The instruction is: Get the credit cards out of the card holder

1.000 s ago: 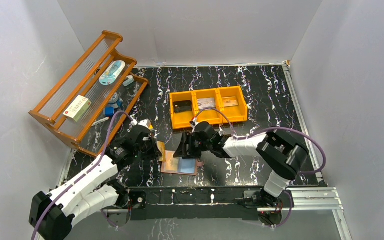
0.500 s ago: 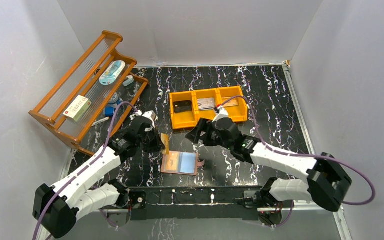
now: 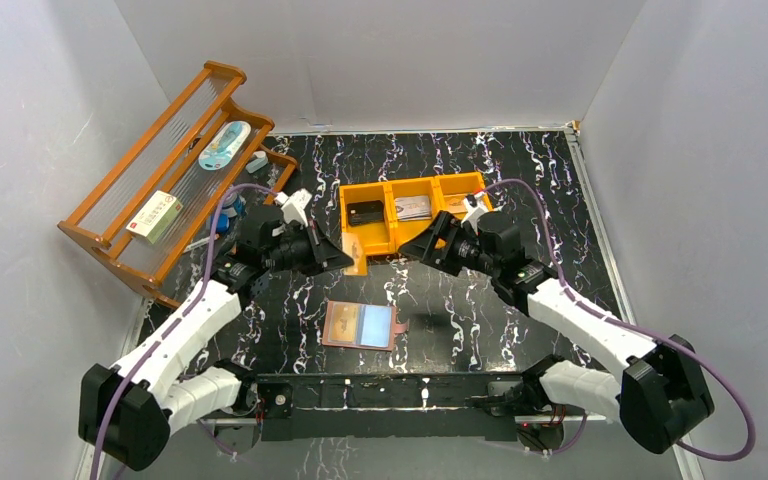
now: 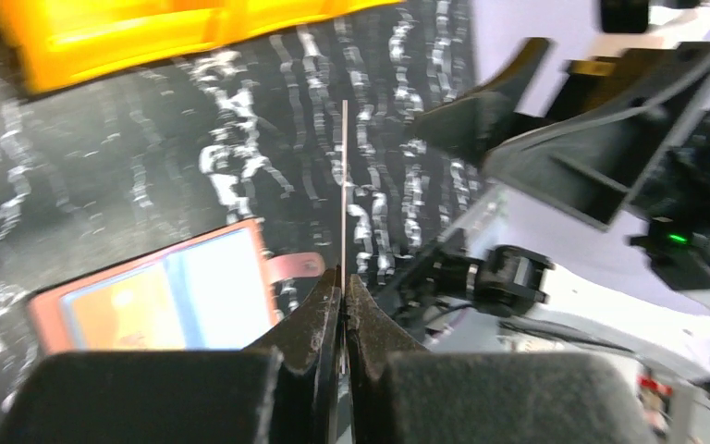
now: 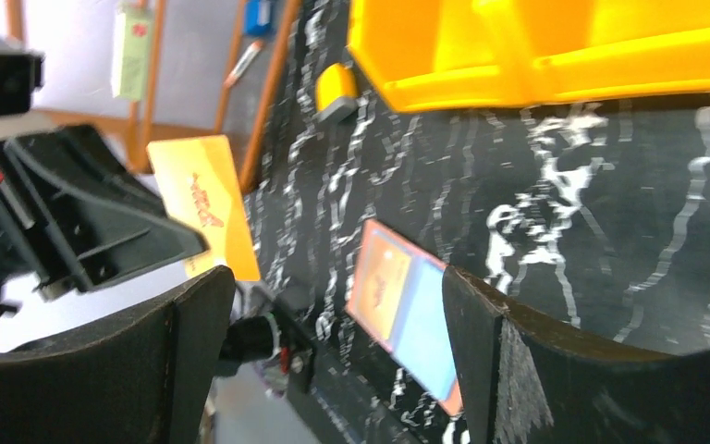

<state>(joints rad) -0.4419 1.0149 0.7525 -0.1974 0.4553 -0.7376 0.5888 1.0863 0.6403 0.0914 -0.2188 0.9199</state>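
**Credit card point(image 3: 357, 255) pinched aloft, card holder point(image 3: 360, 325) open on the table point(image 3: 520, 190)**

From above, your left pincer point(image 3: 338, 256) is pressed together on one tan-orange card, held clear of the table just beside the near-left corner of the orange tray point(image 3: 410, 182). The card holder lies flat and unfolded near the arm bases, well apart from both pincers. Your right pincer point(image 3: 415, 247) is spread wide and carries nothing, and it faces the card from the other side. The other cards point(image 3: 413, 207) lie in the compartments of the tray, so I judge that this card is headed there too.

In the left wrist view, the card shows edge-on as a thin line rising from between the closed fingers. They grip it by its lower edge, so most of it stands free. That should suit either a drop into the tray or a handover. The card holder sits low and left, pale blue lining up. Its other half shows an orange face that may be another card, but you cannot tell from here.

In the right wrist view, the fingers stand far apart at either side with nothing between them. The card's printed face is turned toward this camera. The card holder lies on the table below, untouched.
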